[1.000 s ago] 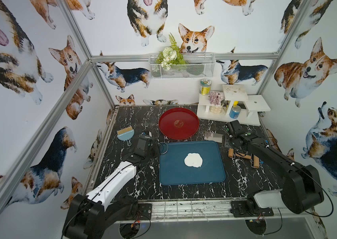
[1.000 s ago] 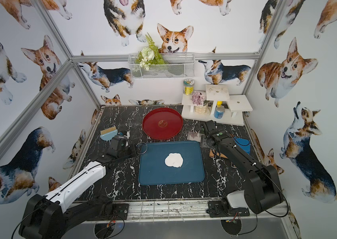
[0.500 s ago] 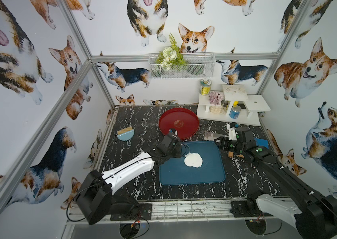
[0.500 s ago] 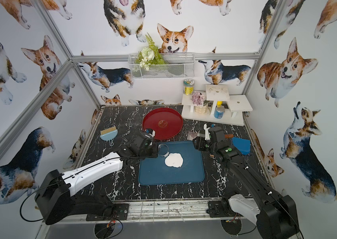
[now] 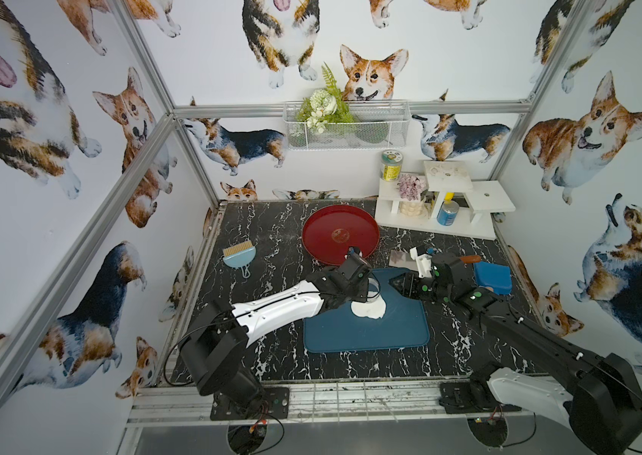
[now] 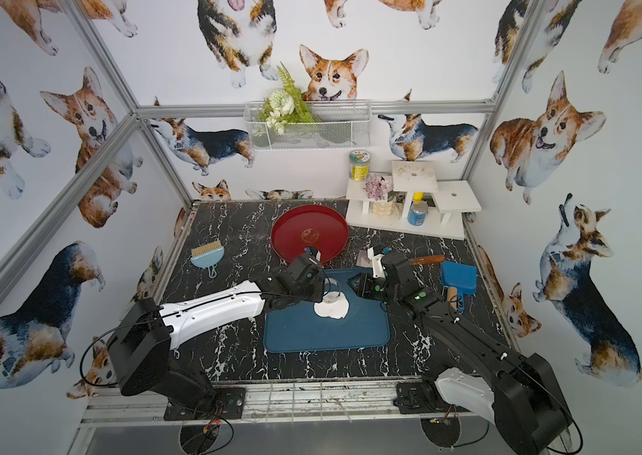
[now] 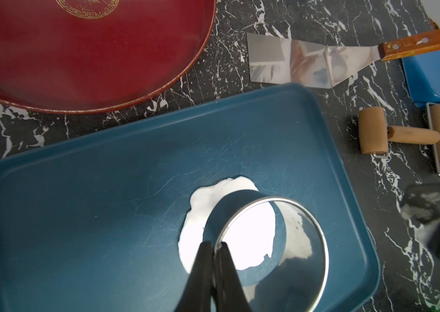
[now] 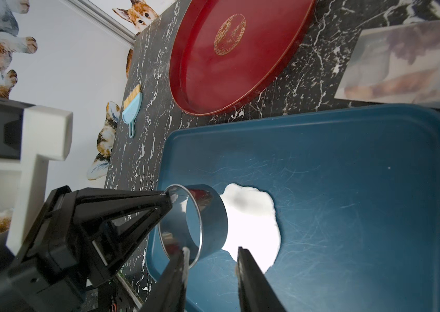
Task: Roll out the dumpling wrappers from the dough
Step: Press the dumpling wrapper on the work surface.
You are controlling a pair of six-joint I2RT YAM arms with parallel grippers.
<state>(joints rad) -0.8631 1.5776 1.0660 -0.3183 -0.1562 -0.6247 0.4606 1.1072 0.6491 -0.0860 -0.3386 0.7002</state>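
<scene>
Left wrist view: the left gripper (image 7: 215,244) pinches the thin wall of a metal ring (image 7: 298,243), tilted over the dough (image 7: 202,205), which lies near the middle of the blue tray (image 7: 105,189). The right gripper (image 8: 212,256) hovers close by, jaws spread and empty. Pressed down tilted or off-centre, the ring could overrun the dough's ragged edge and cut short on one side. The narrow pinch might also slip, or the right gripper could knock the ring.
</scene>
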